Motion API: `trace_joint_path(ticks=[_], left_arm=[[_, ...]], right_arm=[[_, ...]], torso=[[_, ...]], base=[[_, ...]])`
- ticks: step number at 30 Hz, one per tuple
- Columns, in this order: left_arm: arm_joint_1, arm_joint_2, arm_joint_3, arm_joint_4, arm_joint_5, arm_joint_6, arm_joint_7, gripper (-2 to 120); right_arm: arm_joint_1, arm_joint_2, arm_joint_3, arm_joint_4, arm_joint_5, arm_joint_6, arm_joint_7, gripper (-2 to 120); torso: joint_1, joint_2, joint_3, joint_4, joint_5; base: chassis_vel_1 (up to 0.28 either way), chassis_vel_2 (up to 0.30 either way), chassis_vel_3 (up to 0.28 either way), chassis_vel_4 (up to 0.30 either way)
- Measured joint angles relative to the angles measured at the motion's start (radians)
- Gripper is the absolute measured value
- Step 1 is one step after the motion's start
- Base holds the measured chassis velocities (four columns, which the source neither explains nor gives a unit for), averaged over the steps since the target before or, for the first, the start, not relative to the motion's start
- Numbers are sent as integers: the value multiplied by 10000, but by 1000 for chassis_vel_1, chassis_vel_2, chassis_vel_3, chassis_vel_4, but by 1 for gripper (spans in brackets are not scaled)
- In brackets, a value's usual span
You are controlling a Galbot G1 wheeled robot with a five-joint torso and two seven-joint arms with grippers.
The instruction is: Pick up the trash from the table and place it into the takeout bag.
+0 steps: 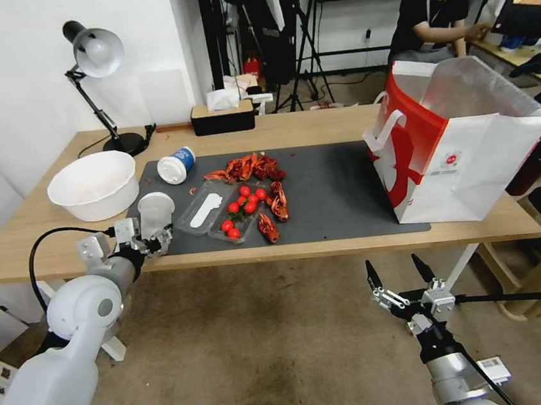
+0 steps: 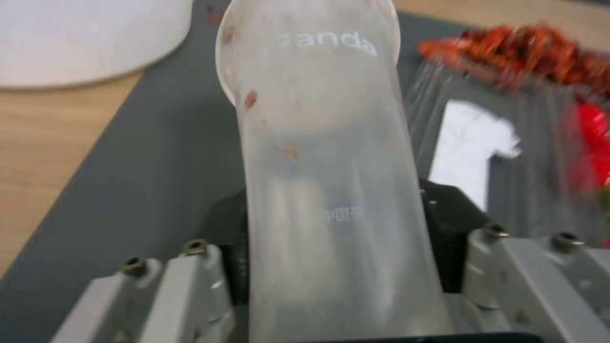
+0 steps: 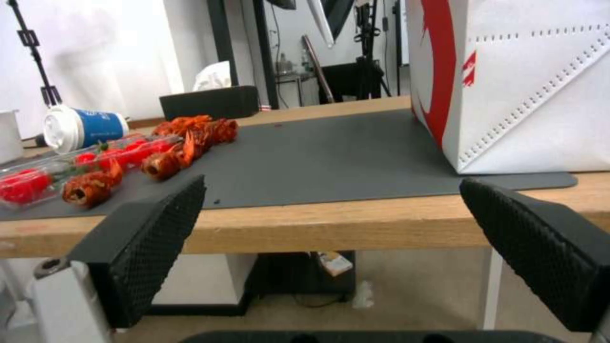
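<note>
My left gripper (image 1: 153,240) is at the table's (image 1: 314,124) front left, shut on a clear plastic cup (image 1: 155,212) over the mat's left end. In the left wrist view the cup (image 2: 324,166) runs between the finger bases. A pale round bowl (image 1: 93,184) sits left of it. A white cup with a blue label (image 1: 175,165) lies on its side behind. The takeout bag (image 1: 457,138) stands open at the right end. My right gripper (image 1: 397,273) hangs open just in front of the table's front edge, with its black pads (image 3: 146,247) spread wide, left of the bag (image 3: 527,81).
Red crayfish shells (image 1: 251,167) and a clear tray of cherry tomatoes (image 1: 239,215) lie mid-mat on the dark grey mat (image 1: 340,189). A desk lamp (image 1: 97,59) and a black tissue box (image 1: 223,117) stand at the back. Carpet floor lies in front.
</note>
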Motion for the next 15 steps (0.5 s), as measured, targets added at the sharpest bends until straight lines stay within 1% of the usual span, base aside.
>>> trace_joint_path(ticks=[1, 5, 6, 8, 9, 11, 12, 15], left_arm=[[0, 0, 0, 0, 0, 0, 0, 47], [-83, 100, -78, -356, -257, -333, -31, 34], [-83, 100, -78, -356, -257, -333, -31, 34], [-214, 258, -95, -655, -708, -571, -29, 29], [-214, 258, -95, -655, -708, -571, -29, 29], [-521, 543, -30, -1099, -1377, -876, -11, 23], [-521, 543, -30, -1099, -1377, -876, -11, 23], [-1216, 922, 333, -1611, -2243, -946, -25, 13]], right_arm=[[0, 0, 0, 0, 0, 0, 0, 100], [-2, 0, -12, 17, -5, -19, 9, 100], [-2, 0, -12, 17, -5, -19, 9, 100], [-3, -10, -12, 52, -5, -35, 14, 100], [-3, -10, -12, 52, -5, -35, 14, 100], [2, -15, -11, 104, -5, -64, 17, 100], [2, -15, -11, 104, -5, -64, 17, 100], [4, 7, -20, 125, -19, -84, 17, 100]], torso=[[0, 0, 0, 0, 0], [0, 0, 0, 0, -1], [0, 0, 0, 0, -1], [0, 0, 1, 1, -2], [0, 0, 1, 1, -2], [0, 0, 0, 1, -1], [0, 0, 0, 1, -1], [0, 0, 0, 1, 0]], base=[[0, 0, 0, 0], [0, 0, 0, 0], [0, 0, 0, 0], [0, 0, 0, 0], [0, 0, 0, 0], [0, 0, 0, 0], [0, 0, 0, 0], [0, 0, 0, 0]])
